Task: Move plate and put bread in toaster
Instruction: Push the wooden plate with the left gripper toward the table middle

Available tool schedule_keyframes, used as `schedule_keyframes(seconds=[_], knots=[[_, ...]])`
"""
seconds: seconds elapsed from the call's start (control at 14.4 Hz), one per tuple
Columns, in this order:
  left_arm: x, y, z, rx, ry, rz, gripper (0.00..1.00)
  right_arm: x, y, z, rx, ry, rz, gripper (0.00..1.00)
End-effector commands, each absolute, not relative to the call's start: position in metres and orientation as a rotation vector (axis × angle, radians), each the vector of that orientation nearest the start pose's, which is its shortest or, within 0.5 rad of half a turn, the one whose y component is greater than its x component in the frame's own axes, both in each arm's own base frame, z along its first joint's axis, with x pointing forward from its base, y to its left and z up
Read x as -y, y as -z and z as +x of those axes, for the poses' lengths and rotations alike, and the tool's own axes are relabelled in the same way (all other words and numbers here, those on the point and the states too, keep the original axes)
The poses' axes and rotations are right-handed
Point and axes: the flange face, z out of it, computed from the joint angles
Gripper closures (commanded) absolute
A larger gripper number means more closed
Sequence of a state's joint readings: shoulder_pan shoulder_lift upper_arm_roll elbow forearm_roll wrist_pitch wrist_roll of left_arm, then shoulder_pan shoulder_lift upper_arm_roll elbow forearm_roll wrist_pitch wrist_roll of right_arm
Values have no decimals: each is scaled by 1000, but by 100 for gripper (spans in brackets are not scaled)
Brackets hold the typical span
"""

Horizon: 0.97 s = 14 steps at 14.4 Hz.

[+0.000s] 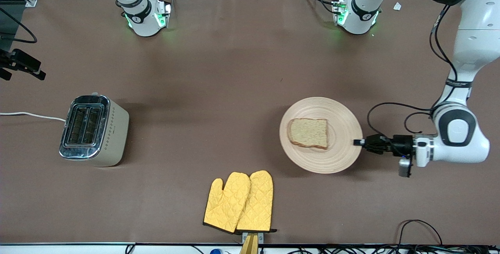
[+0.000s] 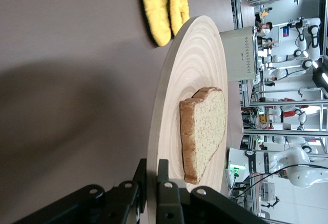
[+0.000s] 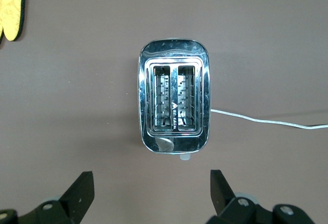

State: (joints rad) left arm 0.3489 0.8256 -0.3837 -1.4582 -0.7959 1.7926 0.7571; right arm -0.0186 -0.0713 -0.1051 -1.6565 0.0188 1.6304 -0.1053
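The round light-wood plate point(image 1: 336, 156) is held up above the brown table toward the left arm's end. The brown bread slice point(image 1: 308, 133) lies flat on it. My left gripper point(image 1: 357, 142) is raised well above the table at the plate's rim and is shut on that rim; the left wrist view shows its jaws point(image 2: 152, 170) pinching the plate point(image 2: 195, 55) edge, with the bread point(image 2: 205, 126) just past them. The cream toaster point(image 1: 93, 131) stands toward the right arm's end with both slots empty. My right gripper point(image 3: 150, 180) is open and empty, high over the table beside the toaster point(image 3: 174, 98); its fingers show at the left edge of the front view.
A pair of yellow oven mitts point(image 1: 240, 201) lies near the front edge, between toaster and plate; they also show in the left wrist view point(image 2: 161, 3). The toaster's white cord point(image 1: 31, 115) runs off toward the right arm's end of the table.
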Motion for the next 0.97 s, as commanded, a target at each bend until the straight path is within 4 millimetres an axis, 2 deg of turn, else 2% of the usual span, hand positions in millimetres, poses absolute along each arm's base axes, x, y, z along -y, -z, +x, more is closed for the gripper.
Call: schedule_keyframes(seconds=[0.0, 0.21, 0.28, 0.35, 0.42, 0.49, 0.55, 0.69, 0.76, 0.9], knots=[[100, -238, 689, 366, 20, 1975, 100, 67, -636, 525, -32, 97, -3119, 0], [181, -223, 678, 365, 53, 1905, 100, 67, -636, 526, -25, 95, -3120, 0], [216, -226, 671, 363, 53, 1873, 100, 67, -636, 526, -25, 95, -3120, 0], [236, -224, 667, 370, 39, 1879, 100, 67, -635, 526, -22, 92, -3120, 0], [243, -218, 664, 367, 33, 1892, 100, 68, -636, 526, -24, 95, -3120, 0], [267, -216, 657, 390, 33, 1892, 100, 68, -635, 526, -22, 92, -3120, 0], [283, -214, 651, 396, 35, 1899, 100, 68, -634, 526, -22, 88, -3120, 0], [311, -189, 636, 309, 40, 1900, 100, 69, -632, 526, -20, 73, -3119, 0], [326, -185, 631, 289, 30, 1915, 100, 71, -630, 526, -27, 66, -3119, 0], [344, -160, 623, 234, 4, 1981, 100, 73, -626, 526, -32, 55, -3118, 0]])
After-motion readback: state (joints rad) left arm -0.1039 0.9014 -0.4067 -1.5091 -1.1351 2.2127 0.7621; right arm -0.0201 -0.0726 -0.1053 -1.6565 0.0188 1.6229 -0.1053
